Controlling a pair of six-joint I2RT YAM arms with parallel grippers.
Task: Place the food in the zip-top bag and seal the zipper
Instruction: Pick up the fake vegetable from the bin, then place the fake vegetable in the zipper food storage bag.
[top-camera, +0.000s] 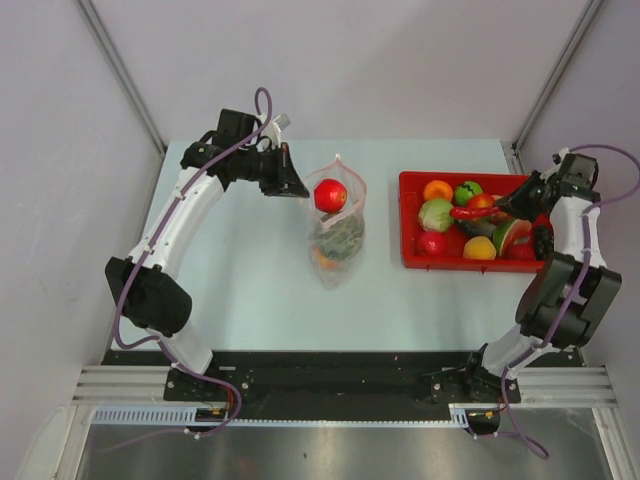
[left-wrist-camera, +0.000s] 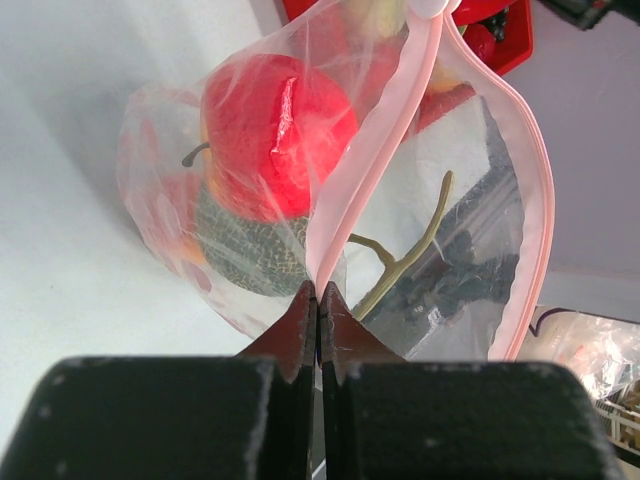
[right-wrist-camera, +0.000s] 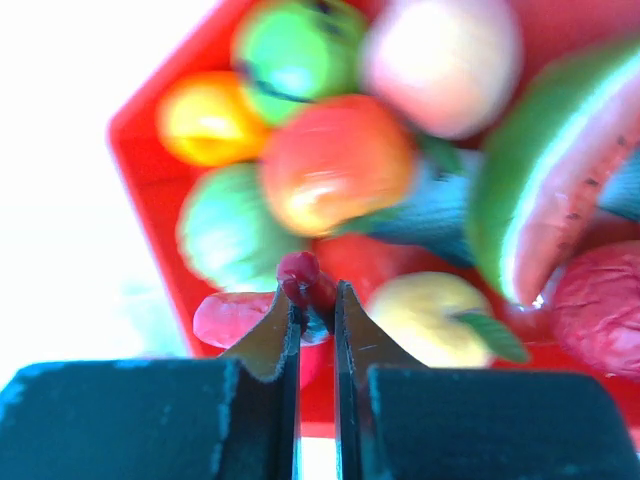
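Left fingers (left-wrist-camera: 296, 338) on clear, pink-rimmed bag (left-wrist-camera: 470, 200)

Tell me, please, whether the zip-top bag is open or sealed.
Open: the zipper strips stand spread apart across the mouth of the zip-top bag.

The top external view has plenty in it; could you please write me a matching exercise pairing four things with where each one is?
1 netted melon
2 watermelon slice
3 left gripper
4 right gripper

A in the red tray
B shut on the red chilli
C inside the zip-top bag
D shut on the zipper

Pairs: 1-C, 2-A, 3-D, 4-B.
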